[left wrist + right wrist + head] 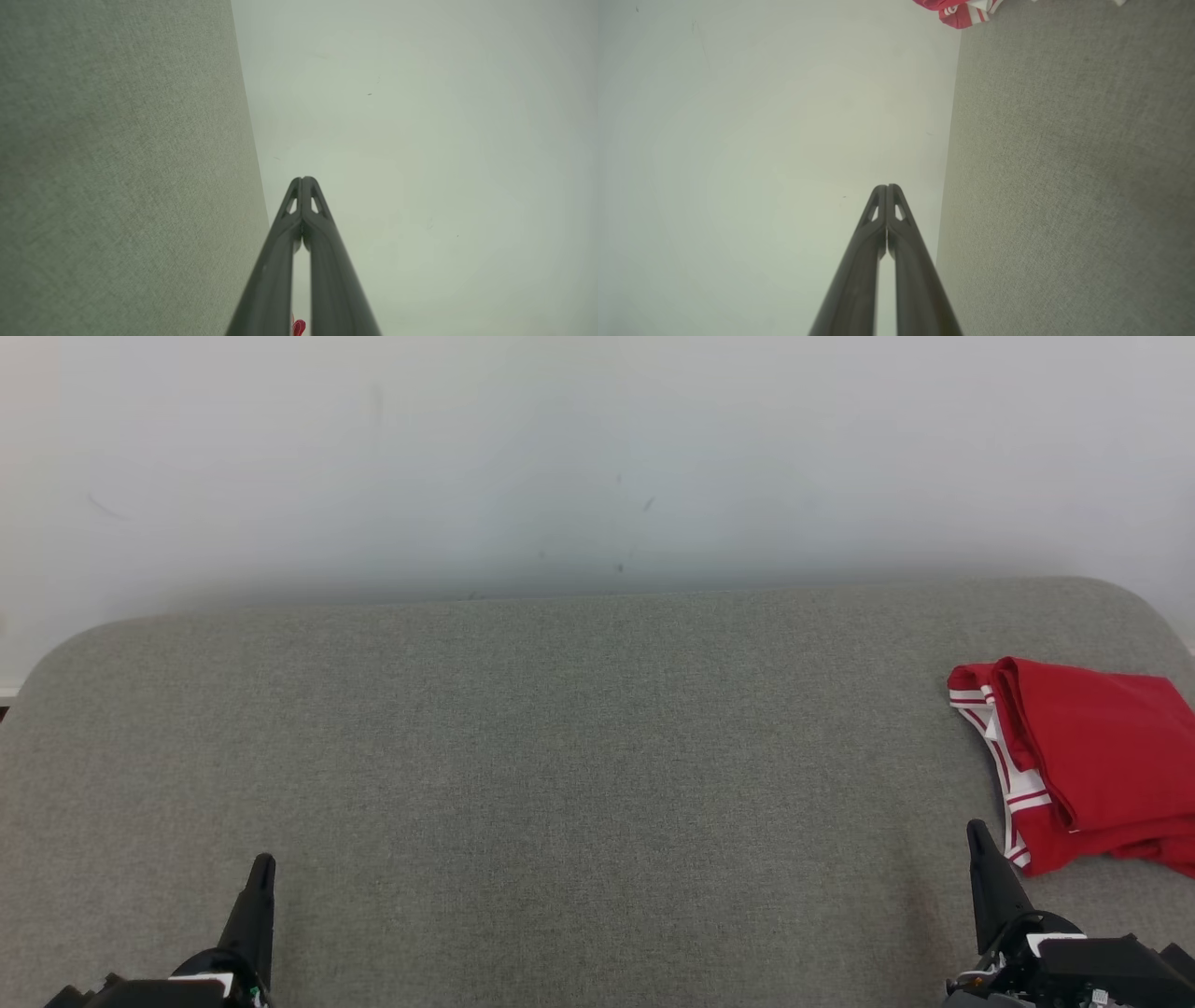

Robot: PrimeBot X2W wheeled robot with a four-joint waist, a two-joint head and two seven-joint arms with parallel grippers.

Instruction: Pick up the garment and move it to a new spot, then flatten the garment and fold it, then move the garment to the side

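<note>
red garment with white striped trim (1092,756), folded into a rough rectangle, lies at the right edge of the grey fabric-covered bench (579,756), roughly midway between near and far edges. part of it runs out of the head view on the right. striped trim faces the bench middle, lower edge a bit bunched. judgement: fold looks done and the garment sits at the side as the task asks, so the task reads as finished or nearly so.

right gripper (976,829) is at the near edge, just beside the garment's near-left corner, apparently not touching it. fingers pressed together, holding nothing. left gripper (264,863) is at the near edge toward the left corner, well apart from the garment, fingers together, empty. both point at the far edge and the pale wall (597,457). looks like a rest pose, low and away from the cloth so the fold isn't disturbed.
</note>
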